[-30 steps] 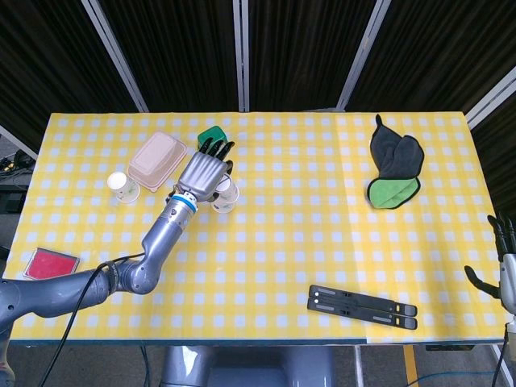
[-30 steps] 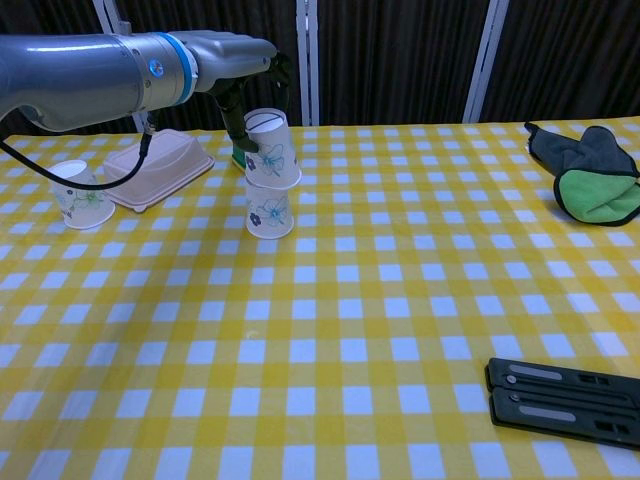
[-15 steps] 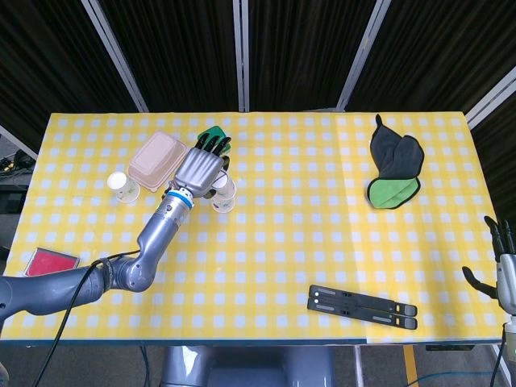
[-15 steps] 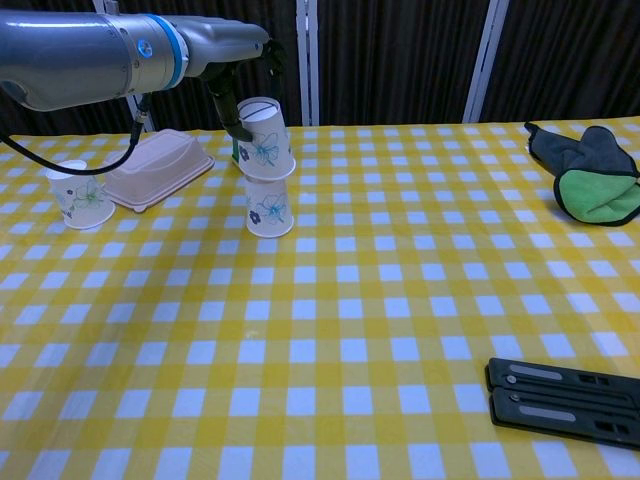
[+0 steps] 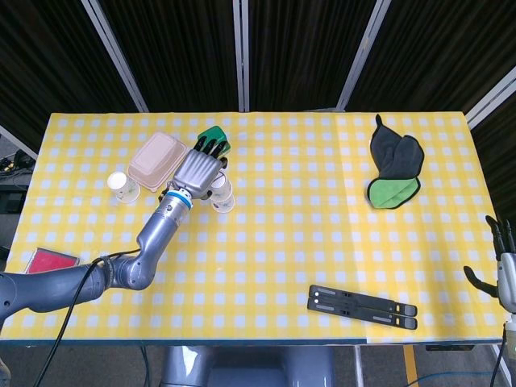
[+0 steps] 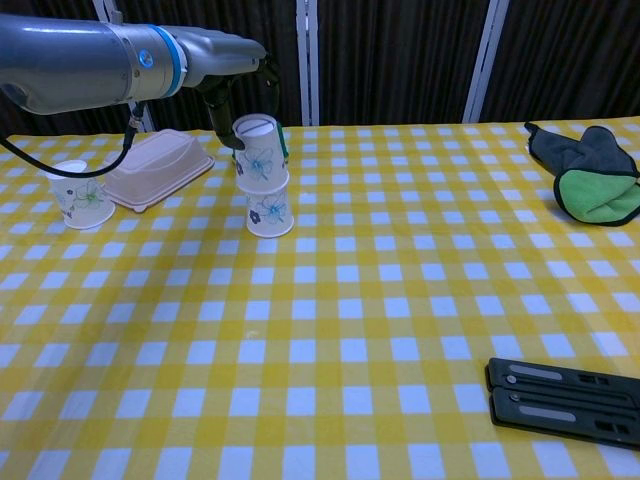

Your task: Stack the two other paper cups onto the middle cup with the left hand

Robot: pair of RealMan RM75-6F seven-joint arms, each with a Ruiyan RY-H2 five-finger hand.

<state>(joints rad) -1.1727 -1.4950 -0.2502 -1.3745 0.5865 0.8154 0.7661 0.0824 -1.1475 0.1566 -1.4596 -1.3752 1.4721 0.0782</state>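
My left hand (image 6: 232, 62) (image 5: 200, 169) grips an upside-down flowered paper cup (image 6: 260, 158) (image 5: 219, 186) by its upper part. That cup leans a little and sits over the top of the middle cup (image 6: 269, 212) (image 5: 225, 202), which also stands upside down on the yellow checked table (image 6: 330, 340). A third paper cup (image 6: 82, 195) (image 5: 122, 187) stands upside down at the far left, apart from the hand. My right hand (image 5: 503, 263) hangs off the table's right front corner, fingers apart and holding nothing.
A beige lidded food box (image 6: 152, 168) (image 5: 157, 160) lies between the left cup and the stack. A small green box (image 5: 214, 134) lies behind the hand. At the right are a black-and-green cloth (image 6: 588, 180) (image 5: 395, 168) and a black folded stand (image 6: 565, 400) (image 5: 363, 306). A red pad (image 5: 50, 264) lies front left.
The left hand has carried the held cup a little left, and it is still over the middle cup. The right hand has barely moved.
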